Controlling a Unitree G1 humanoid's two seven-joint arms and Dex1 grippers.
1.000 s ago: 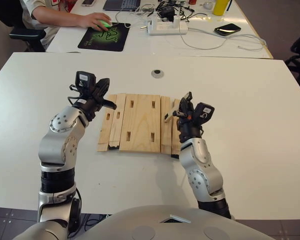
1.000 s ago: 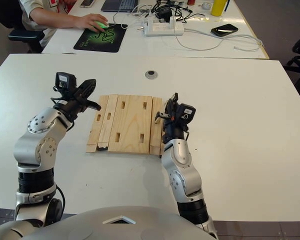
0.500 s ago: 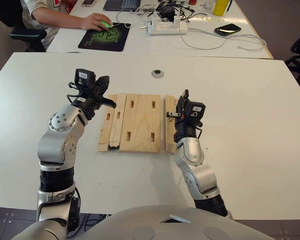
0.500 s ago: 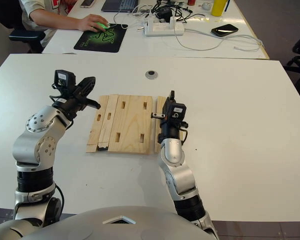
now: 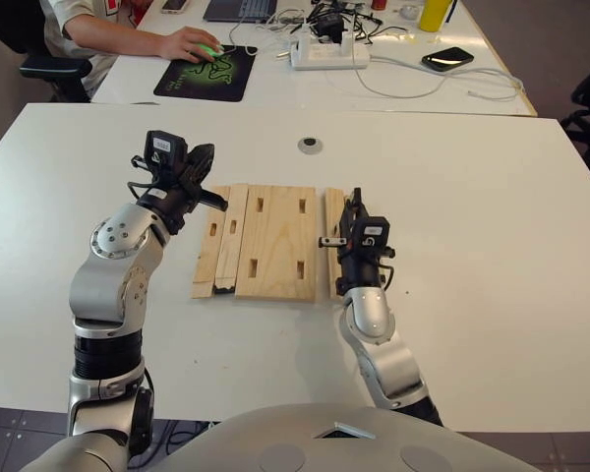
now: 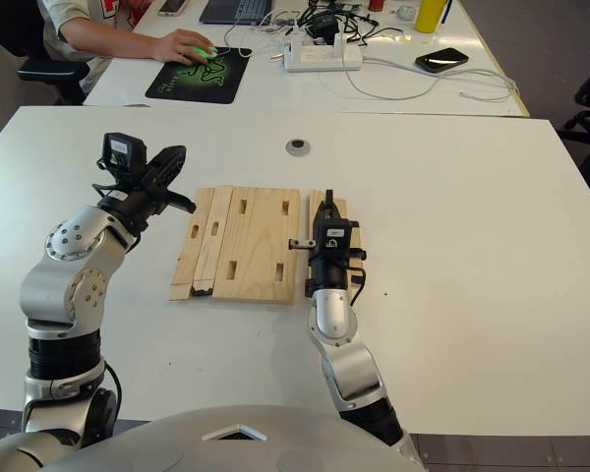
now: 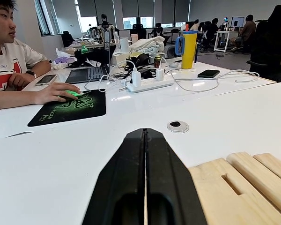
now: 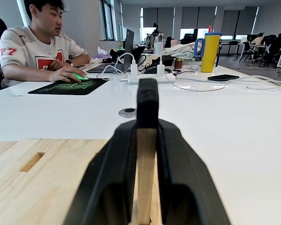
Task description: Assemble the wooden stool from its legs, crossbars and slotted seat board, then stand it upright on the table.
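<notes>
The slotted seat board (image 5: 275,241) lies flat mid-table. Two slotted wooden strips (image 5: 219,241) lie side by side against its left edge. Along its right edge is another strip (image 5: 332,218), and my right gripper (image 5: 353,214) stands over it, shut on a separate black-tipped wooden stick; in the right wrist view the pale wood (image 8: 145,159) sits edge-on between the black fingers (image 8: 124,145). My left gripper (image 5: 204,164) hovers well above the far left corner of the strips, shut with nothing in it; its fingers (image 7: 131,178) meet along a seam, with the strips (image 7: 234,187) beside them.
A round cable grommet (image 5: 310,146) sits in the table behind the boards. A second table behind holds a mouse pad (image 5: 205,74) under a person's hand, a power strip (image 5: 329,54) and a phone (image 5: 447,58). Bare tabletop (image 5: 492,246) spreads to the right.
My right forearm has swung left and turned upright, so its gripper now stands straight over the right-hand strip instead of leaning. The left arm has barely shifted.
</notes>
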